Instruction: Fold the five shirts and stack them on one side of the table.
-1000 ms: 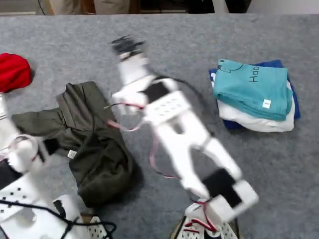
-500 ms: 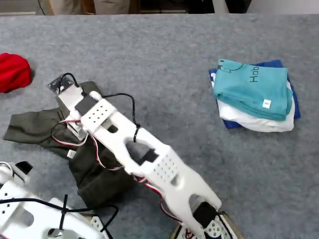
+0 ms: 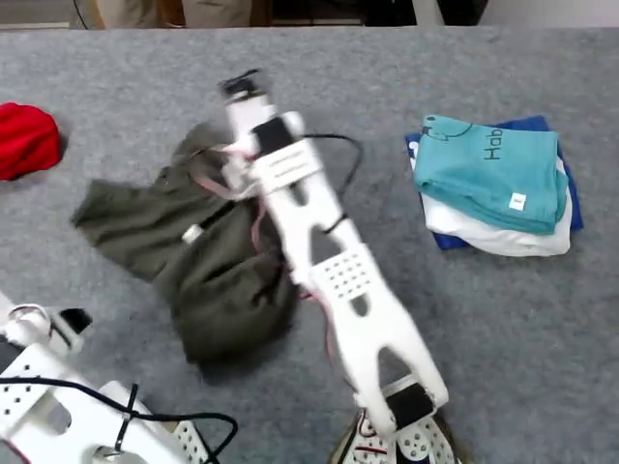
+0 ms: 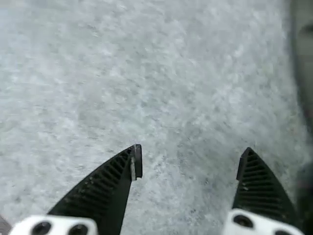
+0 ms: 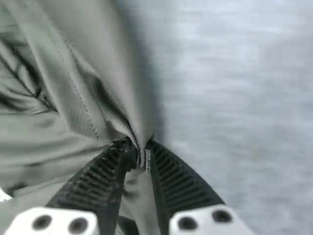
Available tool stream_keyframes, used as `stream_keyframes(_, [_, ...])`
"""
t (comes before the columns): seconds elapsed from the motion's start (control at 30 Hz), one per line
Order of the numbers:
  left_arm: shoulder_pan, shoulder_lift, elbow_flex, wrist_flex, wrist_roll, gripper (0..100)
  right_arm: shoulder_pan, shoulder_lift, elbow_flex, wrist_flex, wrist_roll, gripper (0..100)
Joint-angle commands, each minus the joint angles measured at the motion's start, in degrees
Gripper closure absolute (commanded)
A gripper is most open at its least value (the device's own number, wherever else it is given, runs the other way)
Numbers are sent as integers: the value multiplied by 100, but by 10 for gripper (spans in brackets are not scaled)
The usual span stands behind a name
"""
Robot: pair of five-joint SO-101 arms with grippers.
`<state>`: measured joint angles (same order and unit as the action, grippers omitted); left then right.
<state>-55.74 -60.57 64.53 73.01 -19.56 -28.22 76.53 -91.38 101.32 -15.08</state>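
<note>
Item: olive shirt [image 3: 198,256], a fold clenched by right gripper [image 5: 139,152], presumably for spreading flat; stack [image 3: 493,184] kept at 3 o'clock. Left gripper [image 4: 190,164] released, empty.

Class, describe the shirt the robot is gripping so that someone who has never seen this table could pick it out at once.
On the grey table, look between the bunched red garment at one edge and the folded stack of teal, white and blue shirts at the other. There lies a crumpled olive-green shirt, one fold pinched in the right gripper. It alone is dark and sprawling.
</note>
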Motion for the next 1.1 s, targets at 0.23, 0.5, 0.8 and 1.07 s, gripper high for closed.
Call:
stream_keyframes(0.23, [967,-22,0,-35,193,686,1719,-2246,3319,114,-26,997])
stream_keyframes(0.5, [3499,-13,-167,193,1301,686,2440,-3433,5701,70,0,997])
stream_keyframes(0.8, [5767,268,-659,-448,2040,682,2466,-3451,6387,-475,-53,997])
stream_keyframes(1.07, [6699,3134,-1969,-791,2971,682,2062,-3451,7275,-1600,-325,997])
